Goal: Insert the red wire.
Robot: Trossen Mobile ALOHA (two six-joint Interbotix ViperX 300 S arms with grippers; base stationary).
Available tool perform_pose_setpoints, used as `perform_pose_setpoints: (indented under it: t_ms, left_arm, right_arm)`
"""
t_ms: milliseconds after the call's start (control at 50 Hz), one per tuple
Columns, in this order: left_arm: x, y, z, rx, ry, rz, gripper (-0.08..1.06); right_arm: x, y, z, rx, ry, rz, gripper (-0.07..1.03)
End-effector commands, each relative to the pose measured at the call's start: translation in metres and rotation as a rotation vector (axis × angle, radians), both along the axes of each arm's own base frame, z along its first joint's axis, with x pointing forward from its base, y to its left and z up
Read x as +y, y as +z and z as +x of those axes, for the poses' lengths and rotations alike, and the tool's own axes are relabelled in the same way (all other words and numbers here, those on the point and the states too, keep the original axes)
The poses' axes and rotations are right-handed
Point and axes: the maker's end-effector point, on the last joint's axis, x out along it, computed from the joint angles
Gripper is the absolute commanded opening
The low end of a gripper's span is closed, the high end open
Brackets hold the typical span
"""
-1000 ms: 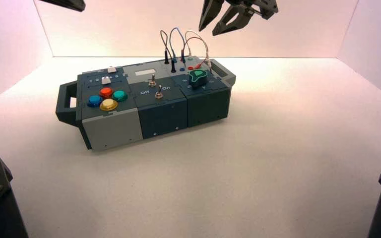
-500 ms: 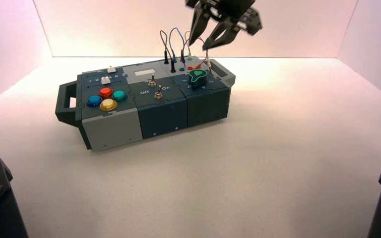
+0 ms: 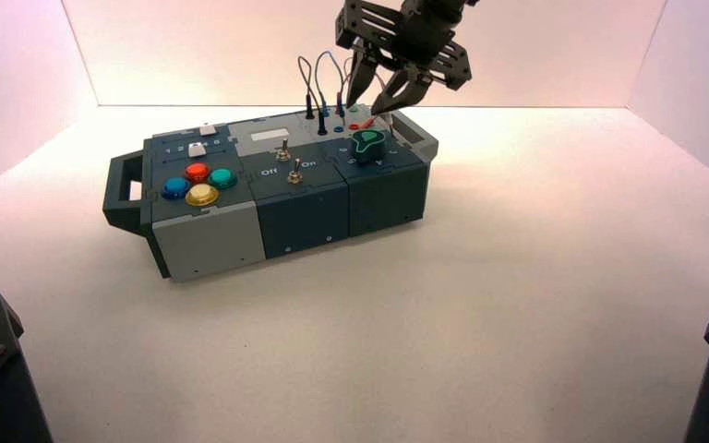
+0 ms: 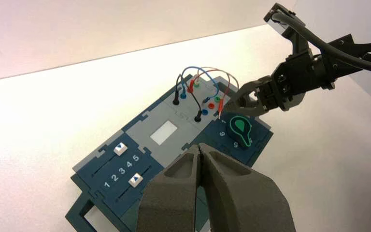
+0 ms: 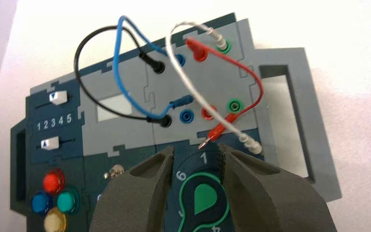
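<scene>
Red wire (image 5: 258, 87) | right pincer (image 5: 196, 166) above box (image 5: 121, 113), spread | left pincer (image 4: 199, 150) pressed together

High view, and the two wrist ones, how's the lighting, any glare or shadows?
High view: the tabletop glows near white at the back, with a soft shadow right of the box. Left wrist view: tabletop bright beyond the box, greyer on the near side. Right wrist view: red button shows small highlights.
</scene>
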Motion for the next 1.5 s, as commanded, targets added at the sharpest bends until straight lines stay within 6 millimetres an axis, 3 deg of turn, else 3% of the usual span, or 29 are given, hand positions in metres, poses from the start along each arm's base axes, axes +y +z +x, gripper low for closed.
perform_pose_setpoints:
  t_ms: [20,300,780,1160,1500]
  left_arm:
    - [-0.002,0.002,0.003,-0.005,-0.008,0.008,-0.03]
    - [-0.002,-0.001,0.006,0.007,-0.011,0.02,-0.03]
    - [-0.003,-0.003,0.009,0.013,-0.01,0.024,-0.03]
    - [-0.002,-0.006,0.008,0.019,-0.009,0.026,-0.03]
    - [-0.002,-0.005,0.009,0.017,-0.007,0.026,-0.03]
  right_arm:
    - [-0.002,0.013,0.012,-0.04,-0.029,0.025,0.48]
    - [-0.021,0.011,0.027,-0.048,-0.078,0.016,0.48]
    - [-0.016,0.011,0.046,-0.044,-0.062,0.013,0.48]
    - [-0.02,0.04,0.028,-0.056,-0.039,0.036,0.48]
    - [-0.001,0.028,0.0,0.053,0.05,0.019,0.48]
